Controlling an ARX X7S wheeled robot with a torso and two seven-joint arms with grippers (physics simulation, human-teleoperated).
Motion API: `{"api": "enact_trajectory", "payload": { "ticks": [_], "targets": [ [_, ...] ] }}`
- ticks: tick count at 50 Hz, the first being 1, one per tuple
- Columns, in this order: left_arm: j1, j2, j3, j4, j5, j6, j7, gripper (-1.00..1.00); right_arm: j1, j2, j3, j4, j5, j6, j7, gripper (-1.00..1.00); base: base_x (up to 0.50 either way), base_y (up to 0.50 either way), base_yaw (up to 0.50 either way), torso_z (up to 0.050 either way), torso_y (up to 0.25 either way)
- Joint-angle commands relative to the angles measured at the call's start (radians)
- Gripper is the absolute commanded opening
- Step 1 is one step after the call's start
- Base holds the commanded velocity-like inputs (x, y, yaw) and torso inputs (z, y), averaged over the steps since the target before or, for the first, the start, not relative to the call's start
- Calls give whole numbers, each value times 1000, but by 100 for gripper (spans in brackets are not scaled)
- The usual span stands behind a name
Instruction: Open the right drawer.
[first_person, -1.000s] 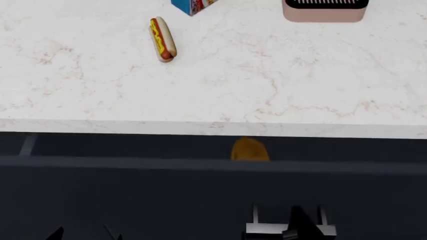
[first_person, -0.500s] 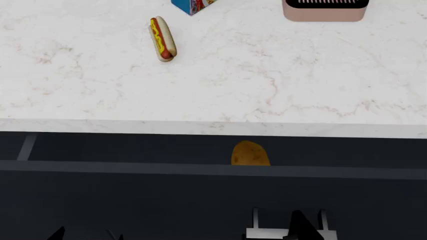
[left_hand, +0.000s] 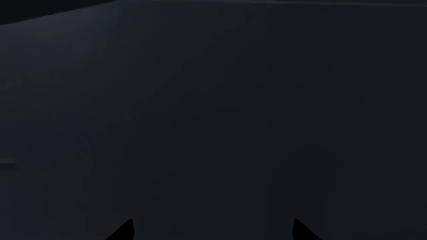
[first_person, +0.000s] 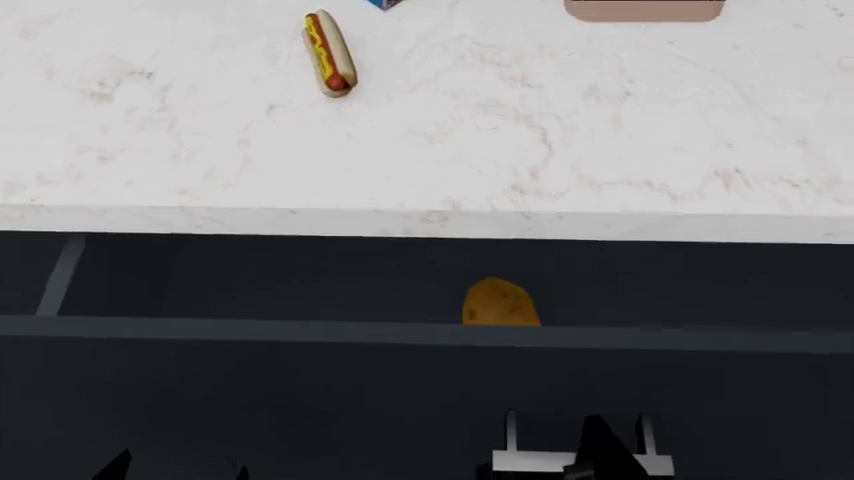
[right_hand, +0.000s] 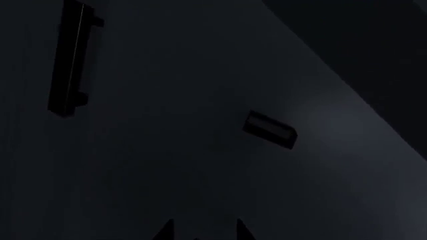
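pulling the right drawer (first_person: 400, 300) further risks a slip: right gripper (first_person: 587, 462) jaws' grip on the handle (first_person: 577, 462) unclear.

A hot dog (first_person: 330, 53) lies on the marble counter (first_person: 534, 140); a potato (first_person: 501, 303) below

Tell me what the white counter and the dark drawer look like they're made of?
The counter looks like polished marble or a stone look-alike: white with thin pinkish-brown veins. The right drawer looks like painted wood or board, in matte navy: flat, even colour, no grain or shine. Its handle seems to be metal, since it catches light, though a render leaves that open.
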Motion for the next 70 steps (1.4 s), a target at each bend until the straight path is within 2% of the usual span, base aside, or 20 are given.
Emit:
{"api": "enact_trajectory", "payload": {
  "ticks": [1,70],
  "targets": [
    [0,-1,2,-2,-4,4,0,100,0,10,-13,-21,-82,-5,9,-100,-250,0,0,0,0],
    [-5,-10,13,-1,-15,0,-16,100,-2,5,-6,-6,-77,-30,26,-100,-217,0,0,0,0]
  ]
}}
